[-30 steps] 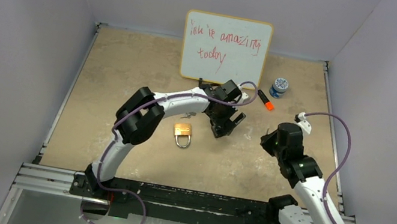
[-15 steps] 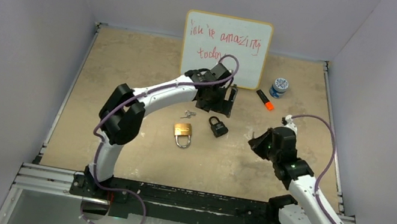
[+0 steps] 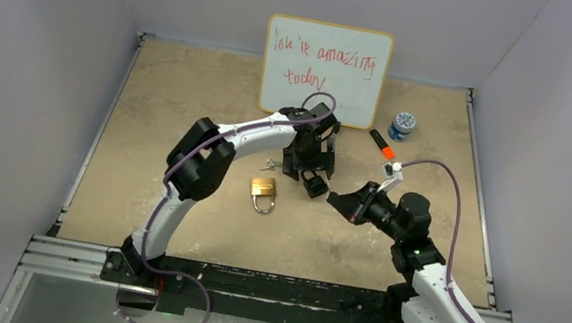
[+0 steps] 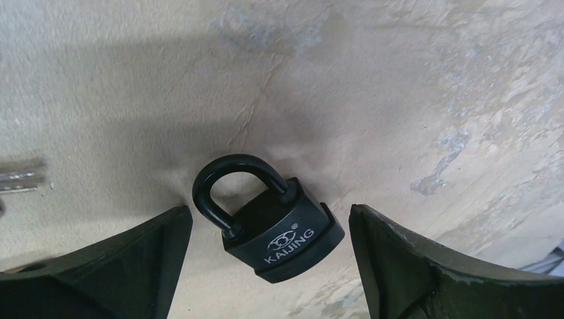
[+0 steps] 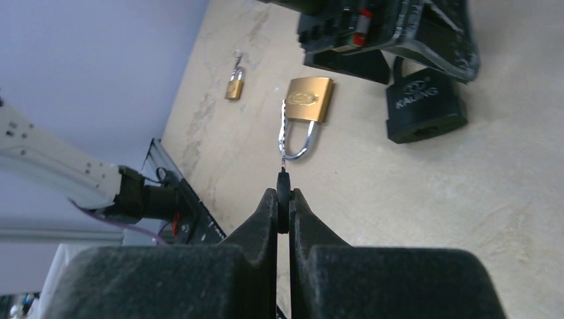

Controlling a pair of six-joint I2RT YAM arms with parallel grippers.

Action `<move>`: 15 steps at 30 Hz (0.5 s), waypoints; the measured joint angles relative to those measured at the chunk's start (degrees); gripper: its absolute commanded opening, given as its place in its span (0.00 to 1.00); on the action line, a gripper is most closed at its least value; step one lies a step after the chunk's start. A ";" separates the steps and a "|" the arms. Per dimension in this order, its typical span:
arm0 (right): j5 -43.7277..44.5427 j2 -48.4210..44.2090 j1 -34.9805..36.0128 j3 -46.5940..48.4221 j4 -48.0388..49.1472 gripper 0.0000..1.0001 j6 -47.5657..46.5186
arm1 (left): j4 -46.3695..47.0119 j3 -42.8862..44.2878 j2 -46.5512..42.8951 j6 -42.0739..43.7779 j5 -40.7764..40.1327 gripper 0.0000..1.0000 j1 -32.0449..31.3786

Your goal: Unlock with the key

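Observation:
A black padlock (image 4: 279, 226) marked KAIJING lies flat on the tan table, shackle pointing away, also seen in the top view (image 3: 314, 185). My left gripper (image 4: 271, 266) hangs open just above it, one finger (image 4: 120, 266) on each side and neither touching. My right gripper (image 5: 284, 199) is shut on the black head of a silver key (image 5: 284, 136), whose blade points out toward the locks. From above, the right gripper (image 3: 339, 202) sits just right of the black padlock, a short gap away.
A brass padlock (image 3: 263, 193) lies left of the black one. Small silver keys (image 3: 269, 164) rest behind it, by a small brass padlock (image 5: 233, 85). A whiteboard (image 3: 324, 71) leans on the back wall, with an orange-tipped marker (image 3: 382, 145) and a blue-lidded jar (image 3: 402, 126) to its right.
The black padlock came to rest on the table. My left gripper drew back toward the whiteboard, then came down over the padlock, open. My right gripper moved left toward it with the key.

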 measured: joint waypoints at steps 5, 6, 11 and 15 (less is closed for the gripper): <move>-3.78 0.20 0.00 0.02 1.81 0.00 -1.11 | -0.44 -0.17 0.31 -4.42 0.70 0.92 0.42; -4.20 0.22 0.00 0.02 1.75 0.00 -1.42 | -0.50 -0.17 0.33 -5.22 0.68 0.92 0.42; -4.31 0.22 0.00 0.00 1.40 0.00 -2.54 | -0.83 -0.17 0.44 -8.31 0.72 0.90 0.42; -4.04 0.17 0.00 0.00 0.46 0.00 -3.41 | -1.22 -0.17 0.52 -9.70 0.92 0.81 0.37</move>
